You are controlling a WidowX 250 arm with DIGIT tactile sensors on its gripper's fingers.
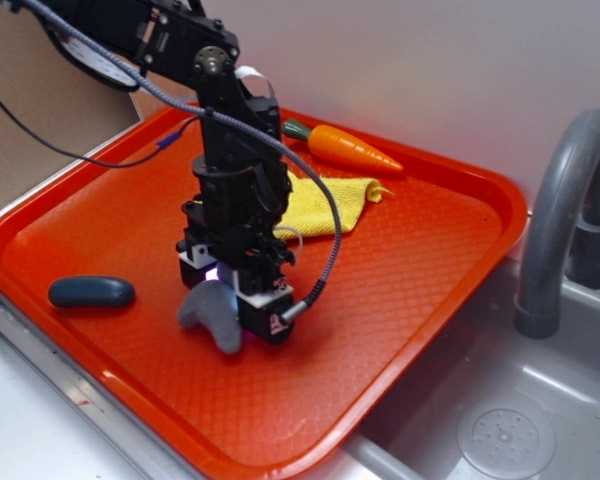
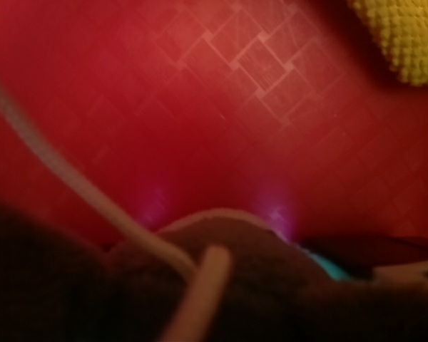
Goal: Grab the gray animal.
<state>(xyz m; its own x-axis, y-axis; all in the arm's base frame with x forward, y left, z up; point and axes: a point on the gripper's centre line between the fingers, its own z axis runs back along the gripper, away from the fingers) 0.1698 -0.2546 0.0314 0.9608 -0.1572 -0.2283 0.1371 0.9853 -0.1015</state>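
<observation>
Exterior view showed the gripper (image 1: 242, 315) lowered at centre frame onto the gray animal (image 1: 208, 314) on the red tray (image 1: 420, 250). Jaws apparently closing around it; grip unconfirmed. Next: verify hold, lift.

gray animal (image 1: 208, 315), red crosshatched tray (image 1: 420, 270), yellow cloth (image 1: 325, 205)

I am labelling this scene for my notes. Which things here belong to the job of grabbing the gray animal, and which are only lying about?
Belong to the job:
- gray animal, on the red tray
- gripper, down over the animal

Only lying about:
- carrot
- yellow cloth
- dark blue-gray oval object
- gray faucet and sink
</observation>
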